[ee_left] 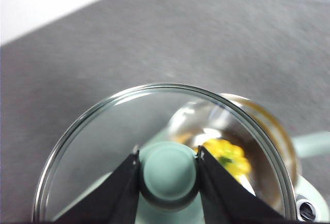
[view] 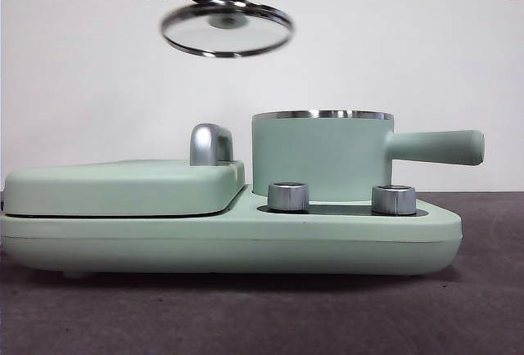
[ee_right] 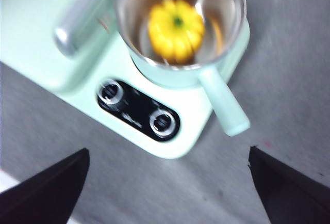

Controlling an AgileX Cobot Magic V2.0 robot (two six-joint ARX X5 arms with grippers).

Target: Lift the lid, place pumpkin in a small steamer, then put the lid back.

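**Yellow pumpkin in the pot, lid waiting overhead**

Yellow and glossy, the pumpkin (ee_right: pixel 175 29) sits at the bottom of the steamer (view: pixel 321 157), stem up, ringed by the shiny inner wall. From the front it is hidden entirely behind the pot's green side. So the middle step looks done, and only the cover is left to go back.

That explains the lid (view: pixel 227 29) hanging high in the air: it is held clear, up and off to the side of the pot rather than over it, tilted a little, well apart from the steel rim. The left gripper (ee_left: pixel 168 168) has it by the green knob (ee_left: pixel 169 170), jaws clamped on either side. Through the glass the left wrist view catches the pumpkin and the pot mouth below, off toward one edge of the disc, so the lid is not yet centred.

Right gripper (ee_right: pixel 167 188) hovers above the cooker (view: pixel 229 236), jaws spread wide and holding nothing, near the two dials (ee_right: pixel 138 109) and the pot's handle (ee_right: pixel 223 104).

My read: the lid needs to travel across and level out before it comes down.
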